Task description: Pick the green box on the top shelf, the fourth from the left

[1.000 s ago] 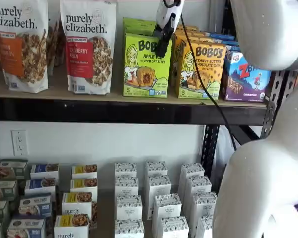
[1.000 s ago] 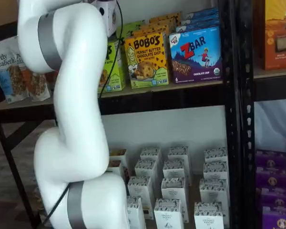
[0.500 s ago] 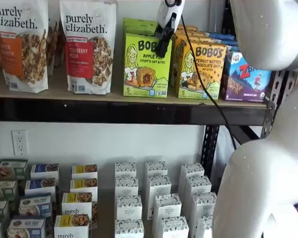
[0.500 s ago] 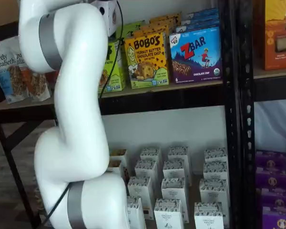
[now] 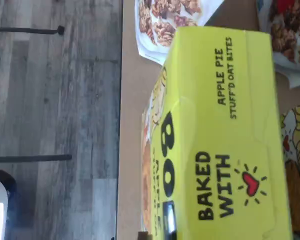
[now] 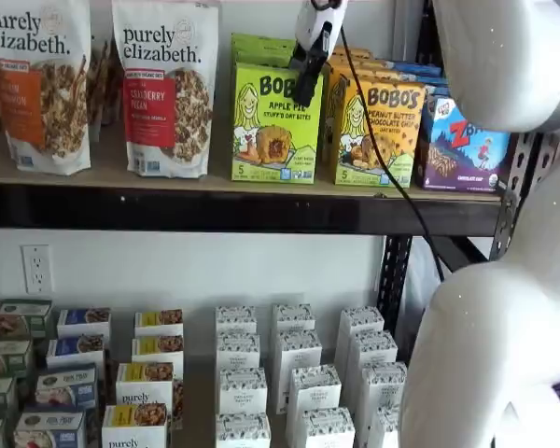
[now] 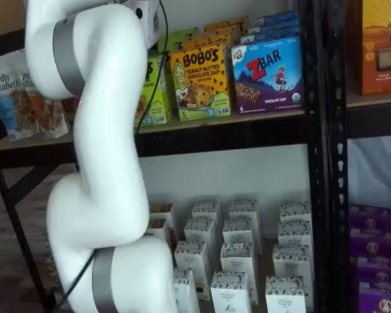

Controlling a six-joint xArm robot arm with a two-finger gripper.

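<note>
The green box (image 6: 271,131), a lime-green Bobo's Apple Pie carton, stands upright at the front of the top shelf (image 6: 215,207). It fills the wrist view (image 5: 220,135), seen from above, and shows partly behind the arm in a shelf view (image 7: 158,91). My gripper (image 6: 301,93) hangs from above at the box's upper right corner, in front of its face. Its black fingers show side-on with no plain gap, so I cannot tell whether they are open. In a shelf view only its white body (image 7: 143,13) shows.
An orange-yellow Bobo's peanut butter box (image 6: 377,131) stands right beside the green box, with a blue ZBar box (image 6: 462,149) further right. Purely Elizabeth bags (image 6: 166,89) stand to the left. More green cartons stand behind. Small white cartons (image 6: 294,373) fill the lower level. The white arm (image 7: 104,163) blocks part of the shelf.
</note>
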